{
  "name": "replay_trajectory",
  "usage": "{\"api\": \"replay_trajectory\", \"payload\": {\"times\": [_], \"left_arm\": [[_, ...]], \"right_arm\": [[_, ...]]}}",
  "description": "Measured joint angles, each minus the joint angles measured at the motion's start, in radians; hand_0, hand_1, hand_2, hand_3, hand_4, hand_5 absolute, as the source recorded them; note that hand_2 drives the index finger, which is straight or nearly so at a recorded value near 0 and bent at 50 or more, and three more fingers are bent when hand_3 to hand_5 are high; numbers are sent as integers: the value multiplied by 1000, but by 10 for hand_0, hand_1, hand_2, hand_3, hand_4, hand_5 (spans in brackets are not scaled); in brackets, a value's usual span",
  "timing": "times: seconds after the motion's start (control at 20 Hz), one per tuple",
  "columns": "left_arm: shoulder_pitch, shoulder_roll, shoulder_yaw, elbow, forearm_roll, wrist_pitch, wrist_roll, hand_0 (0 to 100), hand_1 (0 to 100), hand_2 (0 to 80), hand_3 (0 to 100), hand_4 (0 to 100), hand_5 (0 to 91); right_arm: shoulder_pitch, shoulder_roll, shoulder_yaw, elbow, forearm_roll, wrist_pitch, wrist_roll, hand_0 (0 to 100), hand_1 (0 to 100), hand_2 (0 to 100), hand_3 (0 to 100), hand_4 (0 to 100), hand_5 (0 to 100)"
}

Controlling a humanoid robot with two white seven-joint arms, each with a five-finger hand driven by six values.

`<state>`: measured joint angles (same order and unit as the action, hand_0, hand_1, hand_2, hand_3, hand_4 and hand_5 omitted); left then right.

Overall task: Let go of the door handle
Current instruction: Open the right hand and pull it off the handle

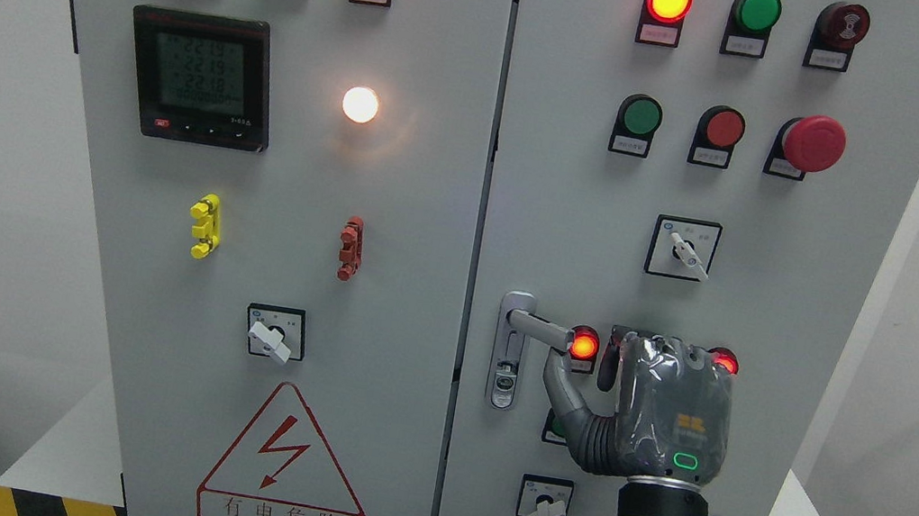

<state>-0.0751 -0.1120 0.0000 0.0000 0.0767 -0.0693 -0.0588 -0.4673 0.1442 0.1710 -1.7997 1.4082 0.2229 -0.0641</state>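
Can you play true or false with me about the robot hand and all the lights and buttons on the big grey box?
1. Only one robot hand shows in the picture. True.
2. The door handle sticks out sideways toward the hand. True.
3. The big red mushroom button is on the left door. False: it is on the right door, near the top.
4. The screen with numbers is on the right door. False: it is on the left door.
5. A red triangle with a lightning bolt is low on the left door. True.
6. The round white light is off. False: it glows brightly.
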Motion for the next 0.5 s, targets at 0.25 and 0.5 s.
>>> {"api": "replay_trajectory", "payload": {"times": [0.25, 0.5], "left_arm": [[0, 0, 0, 0, 0, 0, 0, 0, 0, 23, 88, 13, 0], [0, 0, 0, 0, 0, 0, 0, 0, 0, 23, 87, 14, 0]], "right_arm": [[26, 0, 1, -10, 0, -19, -9, 434, 297, 848, 1000, 991, 914], [76, -3, -1, -27, 0, -70, -42, 425, 291, 827, 1000, 984, 907]]}}
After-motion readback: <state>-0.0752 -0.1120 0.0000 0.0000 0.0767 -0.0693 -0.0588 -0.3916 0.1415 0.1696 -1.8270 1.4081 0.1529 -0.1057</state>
